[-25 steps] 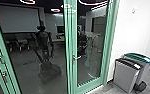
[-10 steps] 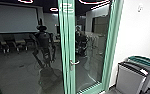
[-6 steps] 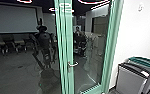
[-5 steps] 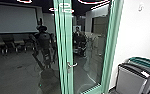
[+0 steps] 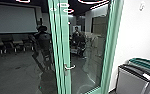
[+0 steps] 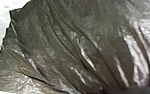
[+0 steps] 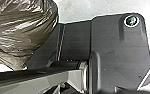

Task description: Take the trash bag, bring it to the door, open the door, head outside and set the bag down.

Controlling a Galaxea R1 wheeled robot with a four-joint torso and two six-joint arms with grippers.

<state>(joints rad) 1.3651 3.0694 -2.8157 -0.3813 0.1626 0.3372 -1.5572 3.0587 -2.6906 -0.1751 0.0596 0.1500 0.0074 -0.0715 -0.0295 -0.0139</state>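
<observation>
Handle (image 5: 69, 67) and door (image 5: 66, 42) are lying ahead of the robot, the lever sitting slightly left of the middle of the head view, its long axis running roughly level and pointing to the robot's right across the glass from the green upright. The door is appearing shut, though its free edge is hard to read. Trash bag (image 6: 58, 47) is looming close to the left wrist camera; in the right wrist view its rounded body is showing beside the robot's dark base (image 7: 116, 47), narrowing to a gathered end. The left hand is probably bearing the bag, judging by how near it is looming, but whether it is gripping or gaping I cannot tell; nor can I tell how wide the right hand is standing. Opening is likely calling for the right hand to be reaching forward and across to the lever, with the bag risking a snag between base and door. To the robot's right, well apart from the lever, a grey bin (image 5: 132, 81) is standing just beside a teal-topped bin (image 5: 144, 62) by the white wall (image 5: 137, 32), their contents hiding from sight.
</observation>
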